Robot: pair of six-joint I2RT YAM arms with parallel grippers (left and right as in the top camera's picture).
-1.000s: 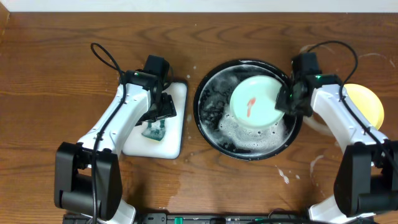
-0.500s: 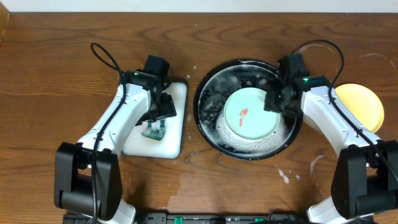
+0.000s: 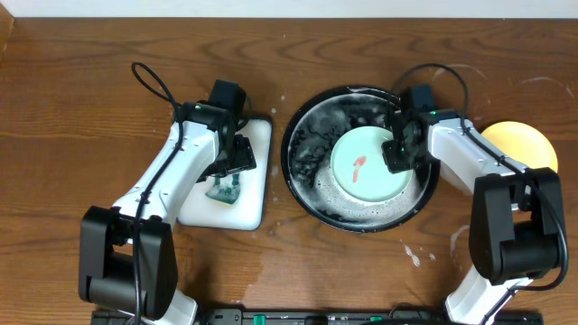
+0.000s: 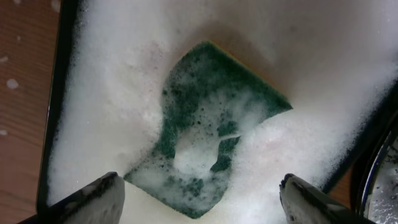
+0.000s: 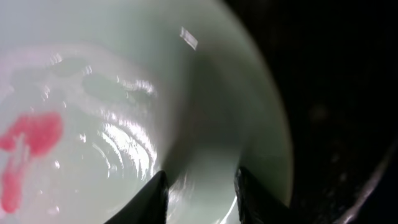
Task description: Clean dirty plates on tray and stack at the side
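A pale mint-green plate with a red smear lies in the soapy black tray. My right gripper is part open over its right rim. In the right wrist view the plate fills the frame, the fingertips are both inside its edge, and the dark tray shows beyond. A yellow plate sits on the wood table at the far right, partly behind my right arm. No second mint plate shows. My left gripper hangs open over a green sponge, its fingers apart and empty.
The sponge lies in foam on a white rectangular tray left of the black tray. The foamy tray floor fills the left wrist view. Whitish water streaks mark the table in front of the black tray.
My right gripper moved down with the mint plate, which went from tilted to lying flatter near the tray's middle. The yellow plate became more exposed. The left arm has not moved.
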